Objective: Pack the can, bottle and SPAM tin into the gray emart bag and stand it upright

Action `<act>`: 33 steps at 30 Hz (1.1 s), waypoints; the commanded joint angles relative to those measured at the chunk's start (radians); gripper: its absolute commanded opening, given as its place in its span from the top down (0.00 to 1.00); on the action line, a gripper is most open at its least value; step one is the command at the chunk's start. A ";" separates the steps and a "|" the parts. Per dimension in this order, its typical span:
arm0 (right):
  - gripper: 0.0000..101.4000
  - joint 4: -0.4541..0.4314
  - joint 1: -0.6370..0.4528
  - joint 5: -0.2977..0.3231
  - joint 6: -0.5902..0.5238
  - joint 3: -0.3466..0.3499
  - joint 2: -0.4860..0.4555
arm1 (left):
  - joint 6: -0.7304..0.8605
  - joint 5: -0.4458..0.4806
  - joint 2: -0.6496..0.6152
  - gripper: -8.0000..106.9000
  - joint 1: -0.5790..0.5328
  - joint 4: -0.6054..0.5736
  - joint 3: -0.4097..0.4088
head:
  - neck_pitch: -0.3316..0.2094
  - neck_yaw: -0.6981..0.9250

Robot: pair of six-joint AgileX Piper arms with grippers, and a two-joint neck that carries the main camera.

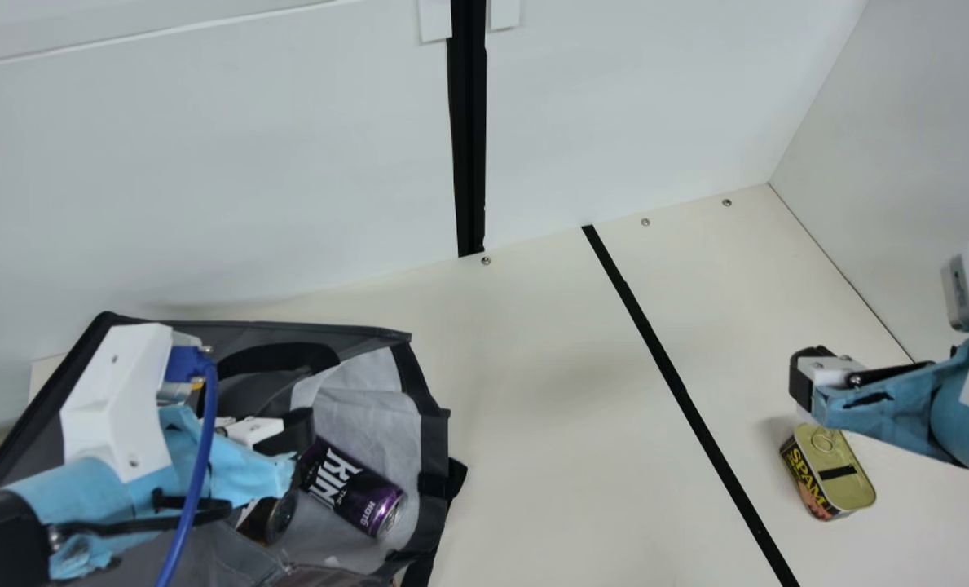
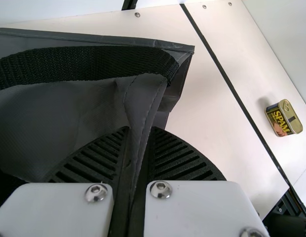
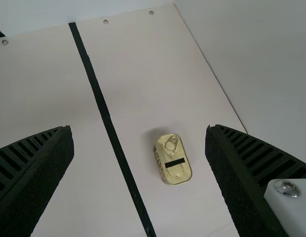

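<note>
Left hand (image 2: 140, 128): pinched on a fabric fold of the gray emart bag (image 2: 39, 118). Bag mouth gapes; can (image 1: 350, 489) lies inside, beside a dark round end (image 1: 270, 519), probably the bottle. Right hand (image 3: 138, 127): spread wide over the desk (image 1: 533, 367), above the SPAM tin (image 3: 178, 171), which rests lid up, well apart from the bag.

Step in hand, as judged: picking up the tin. Centre first, since the tin sits nearer one finger; turn slightly to square with its long sides, lower vertically, then close evenly. Low contact risks tipping; keep the fold held steady for loading.
</note>
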 commanded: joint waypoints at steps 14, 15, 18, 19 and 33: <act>0.06 0.041 -0.116 0.000 -0.034 0.074 -0.053 | 0.000 0.000 0.000 1.00 0.000 0.000 0.000 | -0.023 -0.002; 0.06 0.044 -0.122 0.000 -0.035 0.080 -0.056 | 0.000 0.000 0.000 1.00 0.000 0.000 0.000 | -0.023 -0.002; 0.06 0.047 -0.132 0.000 -0.036 0.095 -0.061 | 0.000 0.000 0.000 1.00 0.000 0.000 0.000 | -0.023 -0.002; 0.06 0.048 -0.135 0.000 -0.037 0.099 -0.063 | 0.000 0.000 0.000 1.00 0.000 0.000 0.000 | -0.023 -0.002; 0.06 0.057 -0.165 0.000 -0.048 0.122 -0.065 | 0.000 0.000 0.000 1.00 0.000 0.000 0.000 | -0.023 -0.002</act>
